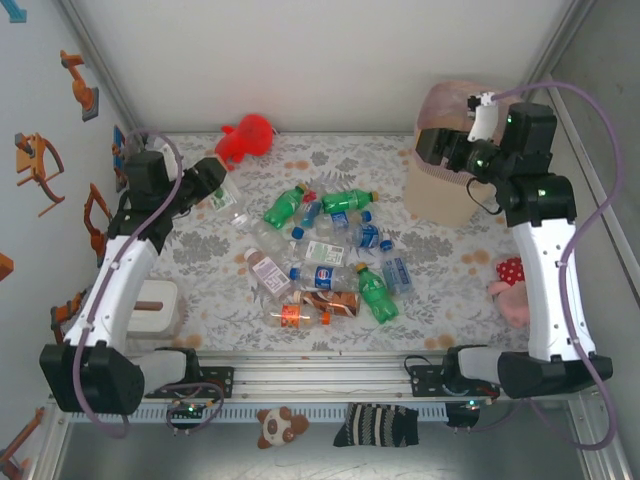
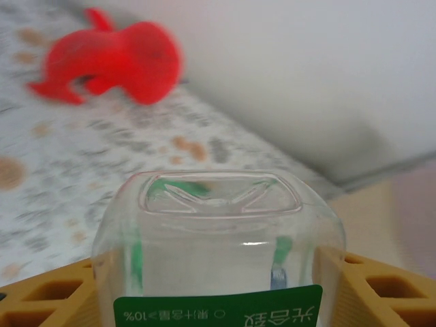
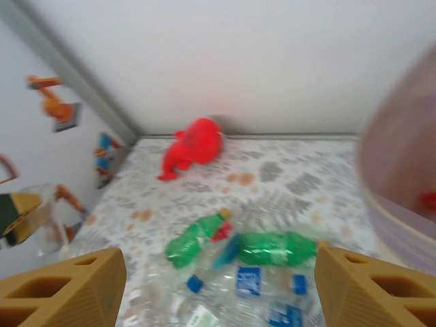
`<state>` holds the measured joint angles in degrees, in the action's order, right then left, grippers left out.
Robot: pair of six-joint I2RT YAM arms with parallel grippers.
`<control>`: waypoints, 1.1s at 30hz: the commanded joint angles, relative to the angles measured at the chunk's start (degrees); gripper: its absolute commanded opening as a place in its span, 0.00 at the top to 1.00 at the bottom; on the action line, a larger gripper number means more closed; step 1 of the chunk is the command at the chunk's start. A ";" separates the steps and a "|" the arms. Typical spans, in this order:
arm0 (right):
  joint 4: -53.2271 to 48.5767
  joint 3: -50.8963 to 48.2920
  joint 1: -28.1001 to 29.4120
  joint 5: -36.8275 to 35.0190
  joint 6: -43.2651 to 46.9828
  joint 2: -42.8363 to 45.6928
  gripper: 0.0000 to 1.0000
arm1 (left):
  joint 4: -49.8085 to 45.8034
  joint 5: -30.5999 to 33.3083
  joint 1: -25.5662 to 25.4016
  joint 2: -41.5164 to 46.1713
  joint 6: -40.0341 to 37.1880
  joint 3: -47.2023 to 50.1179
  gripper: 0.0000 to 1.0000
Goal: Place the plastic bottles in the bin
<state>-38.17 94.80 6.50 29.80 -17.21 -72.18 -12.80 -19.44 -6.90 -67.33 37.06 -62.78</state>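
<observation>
One clear bottle (image 2: 218, 231) with a green label is clamped in my left gripper (image 2: 218, 279). Its squared base points away from my wrist and its sides press against both yellow fingers (image 2: 48, 296). From above, that hand is raised over the far left part of the table (image 1: 200, 260), near the red plush toy (image 1: 247, 137), and the bottle tilts down toward the middle.

My right gripper (image 3: 219, 276) is spread wide with nothing between its fingers. It is up beside the bin (image 1: 435, 200), close to the rim on the side facing the middle of the table. The bin stands upright at the far right. In my right wrist camera a pinkish curve at the right edge is probably its rim, but the picture is too blurred to be sure.

The heap of bottles (image 1: 325, 255) lies on the patterned cloth between my two arms. There are about a dozen, green ones and clear ones with blue, white and orange labels, all on their sides, with several touching or overlapping. The heap is close to the bin.
</observation>
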 commanded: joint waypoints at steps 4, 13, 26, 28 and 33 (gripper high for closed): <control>14.48 -3.00 5.85 13.40 -0.47 2.41 0.28 | 16.33 -21.01 -3.39 4.51 -4.17 -0.94 0.39; 23.31 -4.99 17.67 21.85 3.42 3.29 0.26 | 29.85 -31.88 -14.24 6.84 -6.59 -4.15 0.42; 28.02 -4.38 32.74 24.64 10.45 1.37 0.01 | 36.28 -36.31 -26.29 5.20 -9.81 -10.50 0.47; 27.05 -3.81 34.06 23.98 11.10 0.83 0.01 | 36.35 -36.36 -27.20 4.95 -10.23 -10.86 0.47; 25.92 -3.14 36.56 22.72 11.36 -1.34 0.01 | 36.18 -36.41 -28.78 4.49 -10.88 -11.46 0.47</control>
<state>-12.27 90.35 41.76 52.95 -7.68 -72.38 21.04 -54.57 -34.98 -62.70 27.97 -72.42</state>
